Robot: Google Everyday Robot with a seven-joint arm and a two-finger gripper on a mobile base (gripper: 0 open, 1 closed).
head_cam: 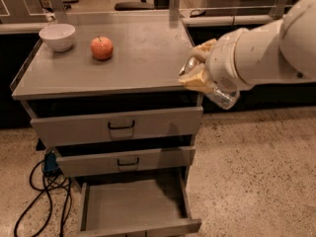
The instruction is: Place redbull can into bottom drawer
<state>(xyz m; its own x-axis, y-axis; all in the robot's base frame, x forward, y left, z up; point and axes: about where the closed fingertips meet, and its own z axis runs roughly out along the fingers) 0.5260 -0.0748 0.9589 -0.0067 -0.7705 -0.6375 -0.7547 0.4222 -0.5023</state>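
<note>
Gripper, the tan two-finger unit on the white arm, hangs at the right front corner of the grey metal cabinet top, clamped on the slim silver-and-blue redbull can. The can is tilted and mostly hidden between the pads. It's in the air at countertop level, not in any drawer yet. The lowest grey metal bottom drawer is pulled out with its flat tray exposed, presumably to receive the can. The two upper drawers with dark handles are shut. The small white bowl and red apple sit far left, well apart from the arm. Likely next: gripper drops down the cabinet front and moves over the tray.
</note>
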